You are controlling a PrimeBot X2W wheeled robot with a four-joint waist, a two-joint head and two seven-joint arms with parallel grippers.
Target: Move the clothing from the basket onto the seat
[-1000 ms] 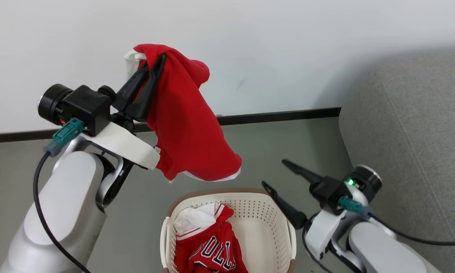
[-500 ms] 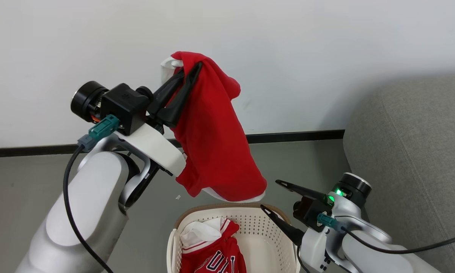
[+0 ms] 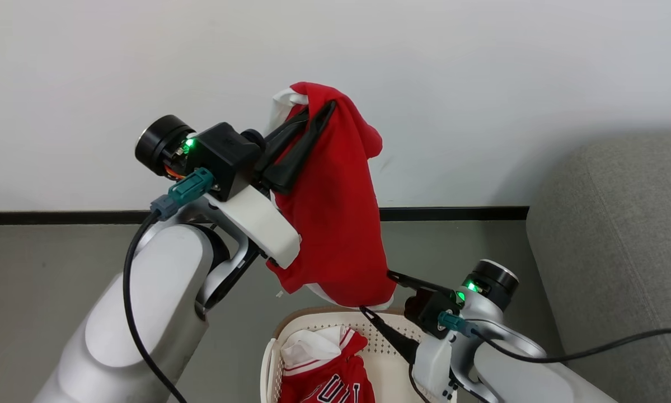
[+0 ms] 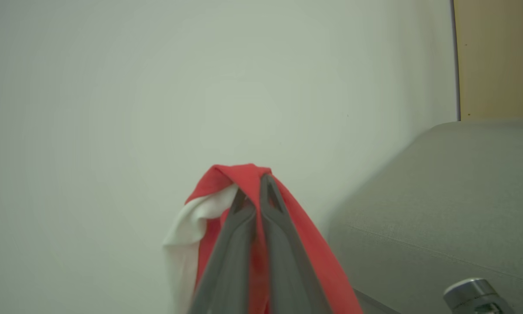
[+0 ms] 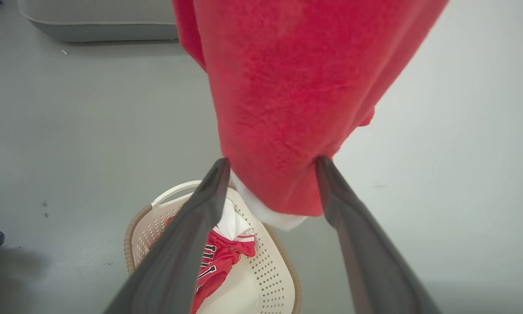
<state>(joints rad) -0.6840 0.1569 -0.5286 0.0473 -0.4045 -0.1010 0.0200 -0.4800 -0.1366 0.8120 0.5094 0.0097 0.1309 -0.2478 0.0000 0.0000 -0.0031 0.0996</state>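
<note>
The left pincer stayed clamped on the red garment, held high against the wall, its white lining showing at the top fold. The cloth hung with its hem just over the far rim of the basket. A second earlier the right pincer had stood well apart from the hanging cloth; it had since closed in, and its spread, empty fingers flanked the hem, though whether they touched it could not be told. The camera itself had shifted, yet the garment sat nearer the sofa than before, still short of it and over the floor. A lettered garment lay in the basket as before. From the left wrist, the closed fingers pinched red cloth, with the sofa off to the right.
</note>
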